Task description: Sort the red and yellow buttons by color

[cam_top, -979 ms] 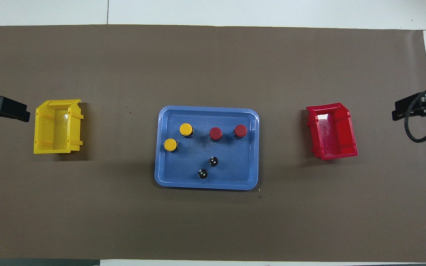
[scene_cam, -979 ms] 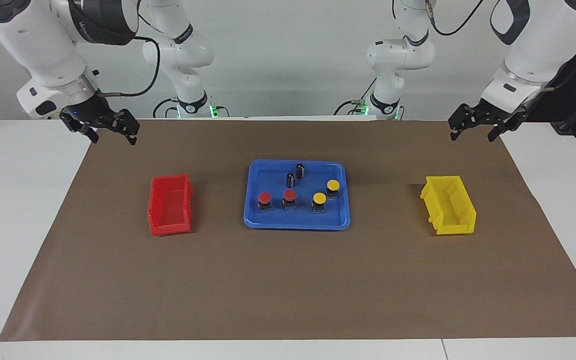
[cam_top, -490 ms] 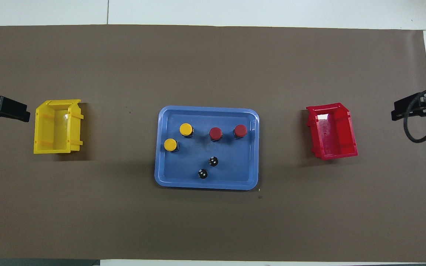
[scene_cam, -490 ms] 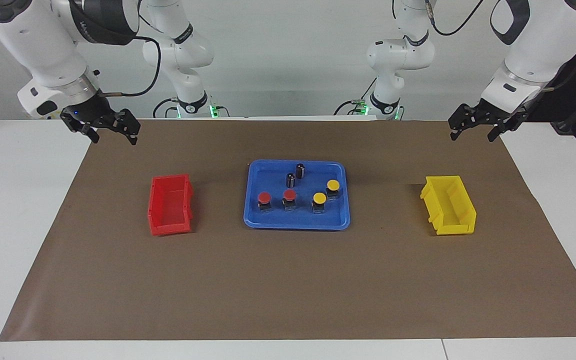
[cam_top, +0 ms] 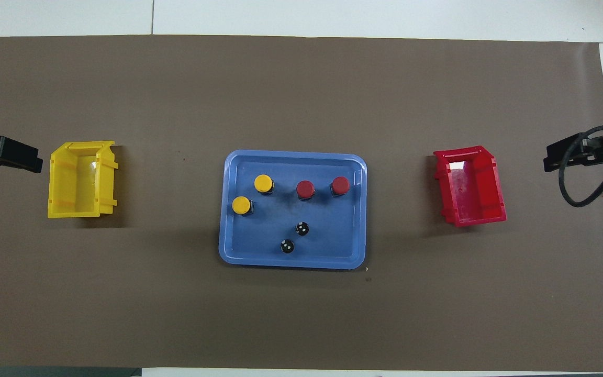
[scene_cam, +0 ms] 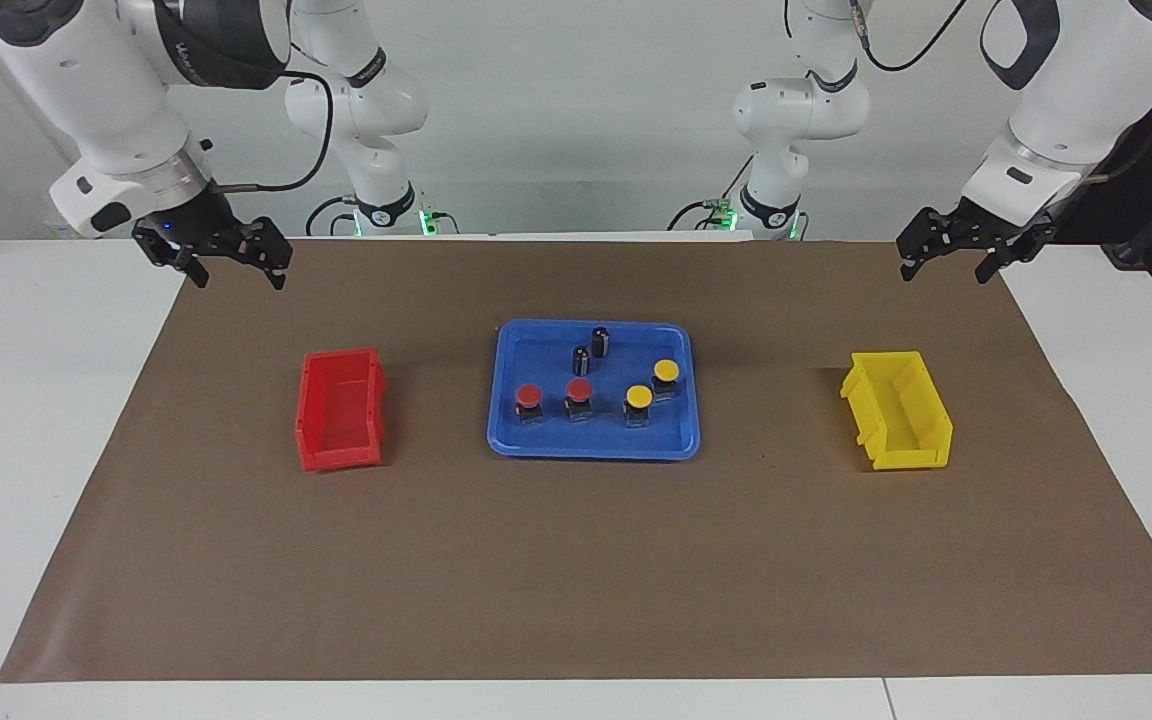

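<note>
Buttons (scene_cam: pixel 584 396) in tray (scene_cam: pixel 593 447), well apart from grippers.

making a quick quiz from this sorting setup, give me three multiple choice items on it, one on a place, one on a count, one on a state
1. Where are the two black cylinders compared with the buttons?
A. nearer to the robots
B. in the red bin
C. on the brown paper

2. How many yellow buttons stand in the blue tray?
A. one
B. two
C. four

3. What is the state of the red bin and the yellow bin?
A. both hold buttons
B. only the yellow one holds a button
C. both hold nothing

Answers:
1. A, since the cylinders stand higher in the facing view, inside the tray.
2. B, since two yellow caps show beside the two red buttons.
3. C, since all four buttons are in the tray, while the left tool and the right tool hang open and hold nothing over the table's ends.
</note>
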